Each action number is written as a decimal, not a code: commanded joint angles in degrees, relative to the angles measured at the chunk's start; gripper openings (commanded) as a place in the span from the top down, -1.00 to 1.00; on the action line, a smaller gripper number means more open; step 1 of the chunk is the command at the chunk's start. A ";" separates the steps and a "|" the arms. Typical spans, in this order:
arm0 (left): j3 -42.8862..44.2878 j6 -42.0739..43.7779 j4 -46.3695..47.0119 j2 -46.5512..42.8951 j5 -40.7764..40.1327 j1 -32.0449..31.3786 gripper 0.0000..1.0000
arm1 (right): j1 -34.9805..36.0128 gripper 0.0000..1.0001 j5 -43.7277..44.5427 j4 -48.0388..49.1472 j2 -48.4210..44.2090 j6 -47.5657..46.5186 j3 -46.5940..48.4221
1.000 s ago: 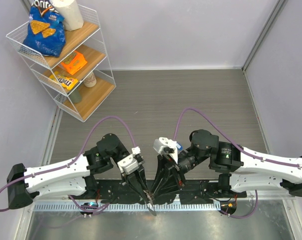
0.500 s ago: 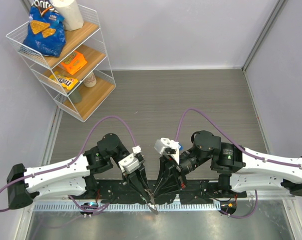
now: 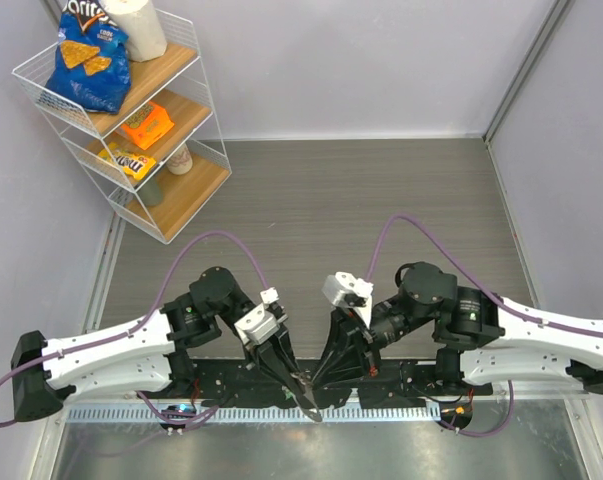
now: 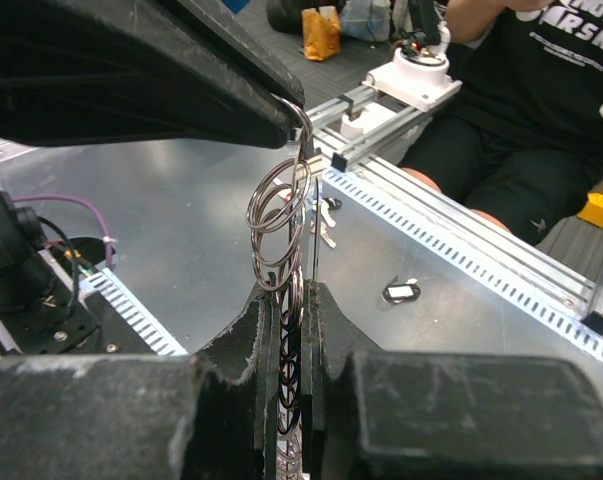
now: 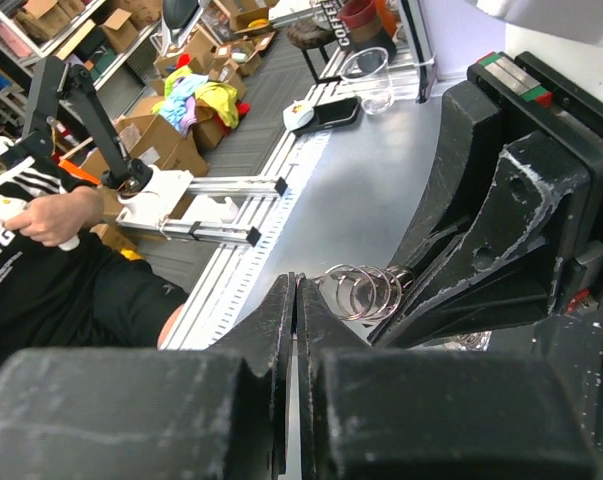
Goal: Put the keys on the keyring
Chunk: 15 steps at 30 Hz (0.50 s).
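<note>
Where the arms meet at the top view's bottom centre, the left gripper [image 4: 289,293] and right gripper [image 5: 296,287], both pinched almost shut, hold the keyring [image 4: 281,205] stretched between their tips.

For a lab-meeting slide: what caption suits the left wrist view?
Keyring held between left gripper below and right gripper above, over the metal table.
</note>
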 commanded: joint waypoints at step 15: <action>-0.98 -10.59 20.38 2.72 -9.84 -0.10 0.85 | 0.51 0.89 15.65 17.50 -10.92 -2.78 -4.72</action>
